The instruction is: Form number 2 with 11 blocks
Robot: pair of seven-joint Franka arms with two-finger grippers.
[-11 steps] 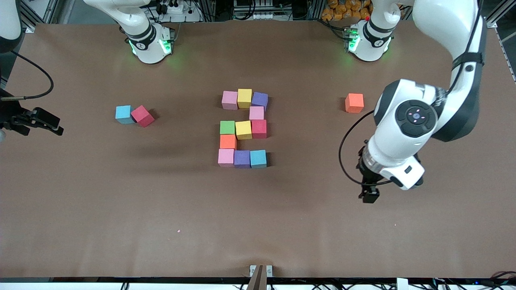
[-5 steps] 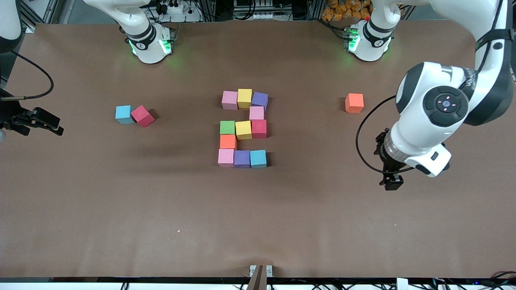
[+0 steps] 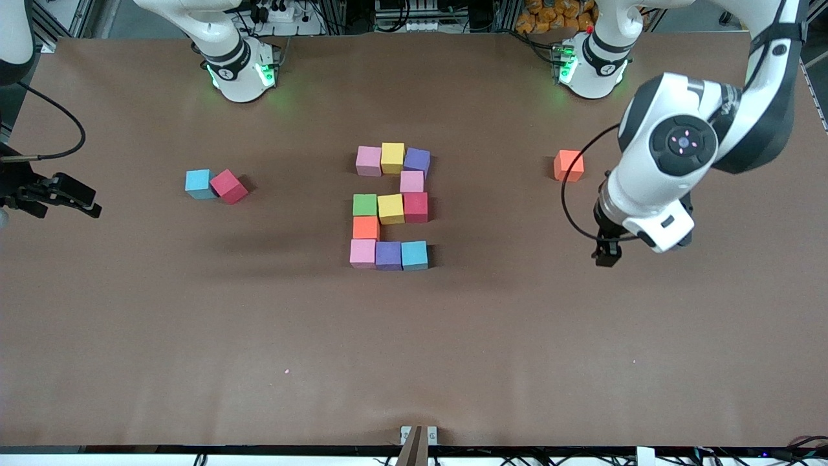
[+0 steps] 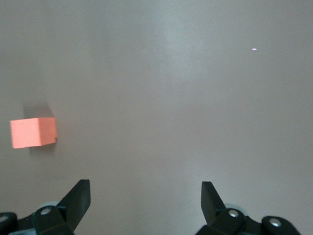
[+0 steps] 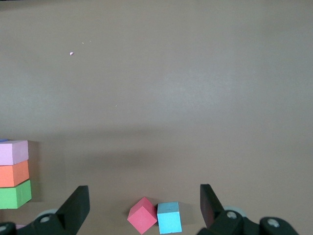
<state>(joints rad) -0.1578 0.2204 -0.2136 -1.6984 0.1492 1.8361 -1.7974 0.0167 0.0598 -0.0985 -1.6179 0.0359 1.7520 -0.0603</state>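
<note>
The number 2 (image 3: 391, 208) lies mid-table, made of several blocks. Its top row is pink (image 3: 369, 160), yellow and purple. A single pink block joins that to a green, yellow, red row. An orange block (image 3: 366, 227) joins that row to a bottom row of pink, purple and light blue. My left gripper (image 3: 607, 254) hangs open and empty over bare table beside a loose orange block (image 3: 568, 165). In the left wrist view that gripper (image 4: 145, 190) has the orange block (image 4: 33, 132) off to one side. My right gripper (image 3: 72, 194) waits open at the right arm's end of the table.
A loose light-blue block (image 3: 198, 183) and a red block (image 3: 228, 186) touch each other toward the right arm's end. In the right wrist view the red block (image 5: 142, 215) and the light-blue block (image 5: 169, 217) lie between the open fingers but far below them.
The left arm has swung away from the front camera, carrying its open gripper toward the loose orange block. The right arm and all the blocks have stayed put.
</note>
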